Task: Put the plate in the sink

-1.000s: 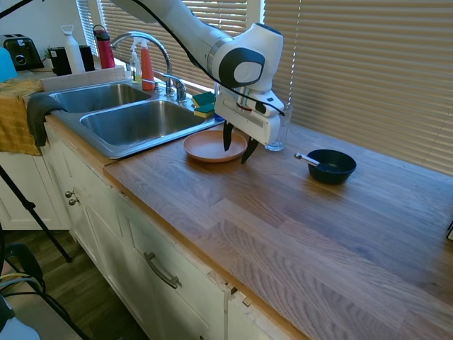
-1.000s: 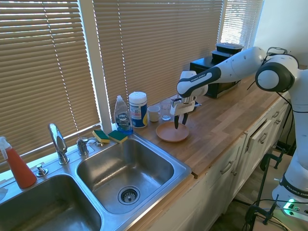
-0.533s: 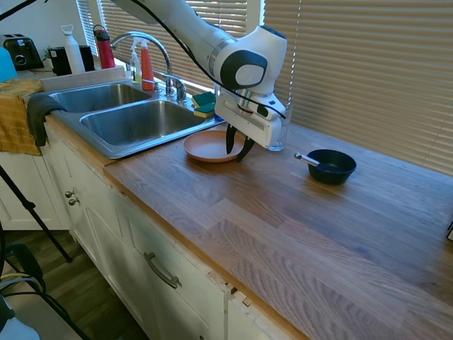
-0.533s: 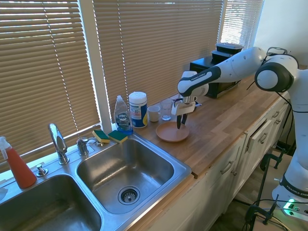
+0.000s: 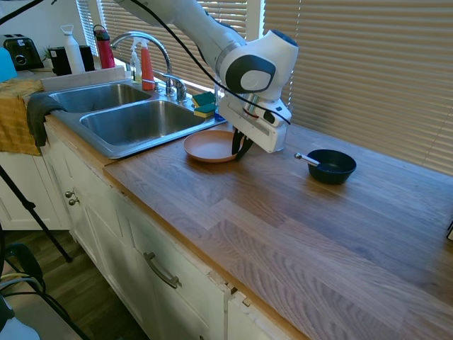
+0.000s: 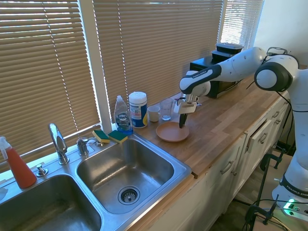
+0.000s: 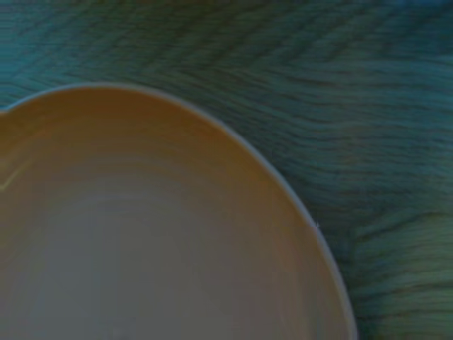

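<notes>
The gripper [image 5: 241, 146] is down at the plate's [image 5: 209, 146] rim, on the side of the plate away from the sink [image 5: 131, 120]. Its two dark fingers stand close together, with the plate's raised edge between them, so the pincer looks clamped on the rim; in the second exterior view the gripper [image 6: 182, 122] reads as one narrow dark shape meeting the plate [image 6: 171, 132] at its far-right edge.

The plate lies flat on the wooden counter [image 5: 297, 227], just beside the near basin's corner and not in it. It is round, shallow and terracotta-orange, matte, with a low raised rim. In the wrist view the plate [image 7: 156, 241] fills most of the picture, its curved rim set against wood grain, with faint rings on its inside.

Beyond the gripper along the counter sits a small dark bowl [image 5: 331, 166] with a spoon [image 5: 306, 158] resting in it, well apart from the plate. Behind the plate, by the blinds, stand a clear glass [image 6: 166, 109], a small white cup [image 6: 154, 113], a white canister [image 6: 137, 109] and a dish soap bottle [image 6: 122, 114], with two sponges [image 6: 110, 136] at the sink's back edge.
</notes>
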Controlling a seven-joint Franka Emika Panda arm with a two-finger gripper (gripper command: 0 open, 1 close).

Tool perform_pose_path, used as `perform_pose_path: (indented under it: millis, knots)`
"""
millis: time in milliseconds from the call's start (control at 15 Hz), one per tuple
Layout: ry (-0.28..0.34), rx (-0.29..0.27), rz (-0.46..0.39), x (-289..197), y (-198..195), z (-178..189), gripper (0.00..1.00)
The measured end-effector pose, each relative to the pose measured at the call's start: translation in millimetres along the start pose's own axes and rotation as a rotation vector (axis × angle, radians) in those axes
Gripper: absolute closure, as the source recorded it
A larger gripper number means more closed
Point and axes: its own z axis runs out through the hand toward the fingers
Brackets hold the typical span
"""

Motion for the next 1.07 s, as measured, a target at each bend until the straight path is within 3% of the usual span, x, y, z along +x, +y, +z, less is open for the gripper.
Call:
perform_pose_path:
  millis: [333, 667, 867, 1067]
  knots:
    - [-0.037, 0.023, -0.038, 0.4, 4.9, -9.2, 1.00]
    - [-0.049, 0.050, -0.089, -30.2, -8.4, -44.2, 1.00]
    - [-0.044, 0.054, -0.108, -76.0, -38.3, -55.2, 1.00]
    - [-0.021, 0.019, -0.135, -135.3, -90.8, -42.9, 1.00]
